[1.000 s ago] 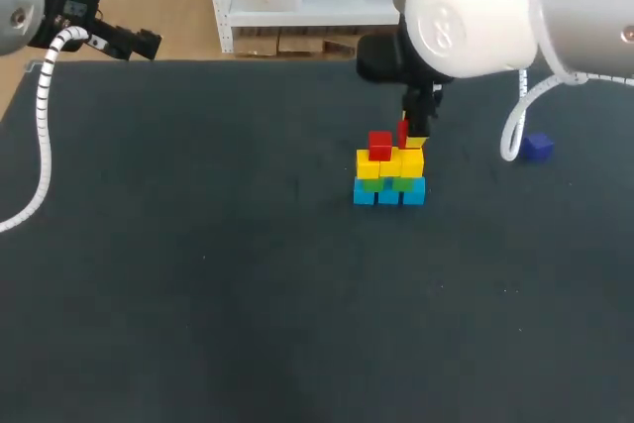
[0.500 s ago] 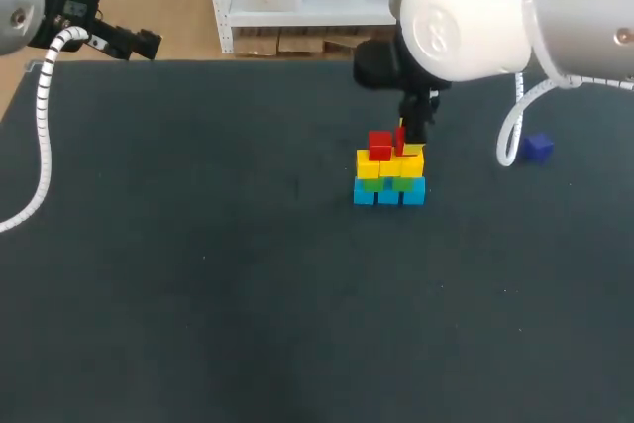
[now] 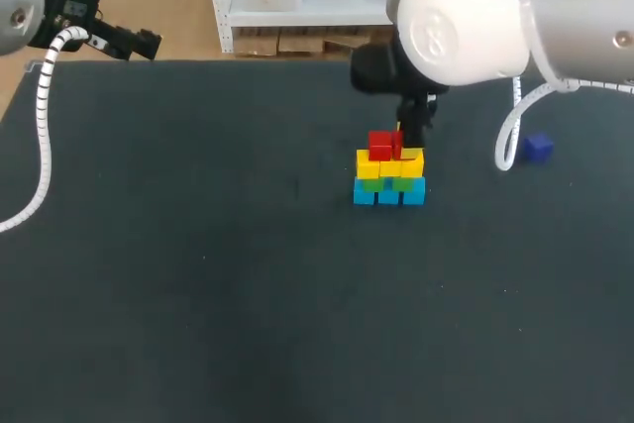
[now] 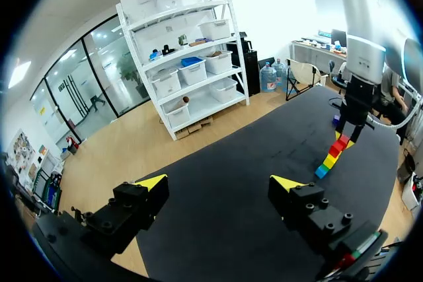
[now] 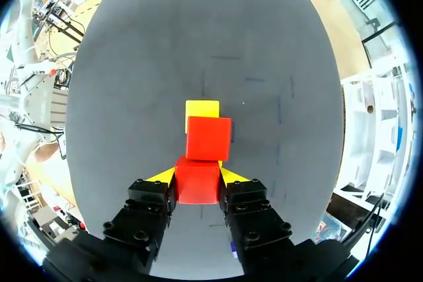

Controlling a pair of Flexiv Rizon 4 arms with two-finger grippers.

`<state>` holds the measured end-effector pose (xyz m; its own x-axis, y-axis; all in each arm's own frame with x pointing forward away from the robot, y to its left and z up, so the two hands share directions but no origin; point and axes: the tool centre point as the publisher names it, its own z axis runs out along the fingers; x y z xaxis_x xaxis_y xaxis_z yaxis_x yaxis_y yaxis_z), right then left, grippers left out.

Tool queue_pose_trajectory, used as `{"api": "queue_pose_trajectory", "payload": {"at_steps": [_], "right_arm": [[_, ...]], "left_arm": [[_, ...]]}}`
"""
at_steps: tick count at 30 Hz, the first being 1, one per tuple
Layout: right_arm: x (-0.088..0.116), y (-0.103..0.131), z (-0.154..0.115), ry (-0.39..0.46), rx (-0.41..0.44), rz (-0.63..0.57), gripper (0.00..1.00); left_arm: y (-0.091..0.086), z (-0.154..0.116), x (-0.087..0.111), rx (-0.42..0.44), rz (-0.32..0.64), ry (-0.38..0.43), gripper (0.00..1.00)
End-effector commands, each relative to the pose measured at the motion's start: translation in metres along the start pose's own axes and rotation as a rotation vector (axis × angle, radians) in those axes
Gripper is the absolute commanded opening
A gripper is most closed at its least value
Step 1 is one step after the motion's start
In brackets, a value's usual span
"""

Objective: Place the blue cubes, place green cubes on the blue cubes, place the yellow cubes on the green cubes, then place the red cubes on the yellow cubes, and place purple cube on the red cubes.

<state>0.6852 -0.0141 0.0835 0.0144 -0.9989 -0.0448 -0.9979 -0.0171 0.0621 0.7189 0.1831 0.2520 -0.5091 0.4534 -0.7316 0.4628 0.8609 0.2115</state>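
A stack stands mid-table: blue cubes [image 3: 388,194] at the bottom, green cubes [image 3: 386,183] on them, yellow cubes [image 3: 389,163] above, and one red cube [image 3: 379,146] on the left yellow cube. My right gripper [image 5: 197,177] is shut on a second red cube [image 5: 197,184], held right beside the placed red cube [image 5: 209,138], just over the stack's right side. A yellow cube [image 5: 201,108] shows beyond them. The purple cube [image 3: 537,148] lies on the table to the right. My left gripper [image 4: 219,183] is open and holds nothing, far off at the table's back left corner.
The dark table mat [image 3: 248,294] stretches wide in front and to the left of the stack. My right arm's white body [image 3: 466,17] hangs over the back of the table, and its cable [image 3: 510,136] dangles near the purple cube.
My right gripper has carried its red cube a little leftward and down, closing in beside the placed red cube. The left arm has not moved.
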Motion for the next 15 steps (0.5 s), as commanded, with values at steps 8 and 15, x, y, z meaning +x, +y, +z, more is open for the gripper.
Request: {"api": "queue_pose_trajectory", "payload": {"at_steps": [8, 15], "right_arm": [[-0.0002, -0.0029, 0.0062, 0.009, -0.013, 0.004, 0.02], [-0.0004, -0.0026, 0.0064, 0.009, -0.012, 0.003, 0.05]], "left_arm": [[0.0011, 0.0010, 0.0002, 0.003, 0.000, -0.003, 1.00], [0.0011, 0.0010, 0.0002, 0.003, 0.000, -0.003, 1.00]]}}
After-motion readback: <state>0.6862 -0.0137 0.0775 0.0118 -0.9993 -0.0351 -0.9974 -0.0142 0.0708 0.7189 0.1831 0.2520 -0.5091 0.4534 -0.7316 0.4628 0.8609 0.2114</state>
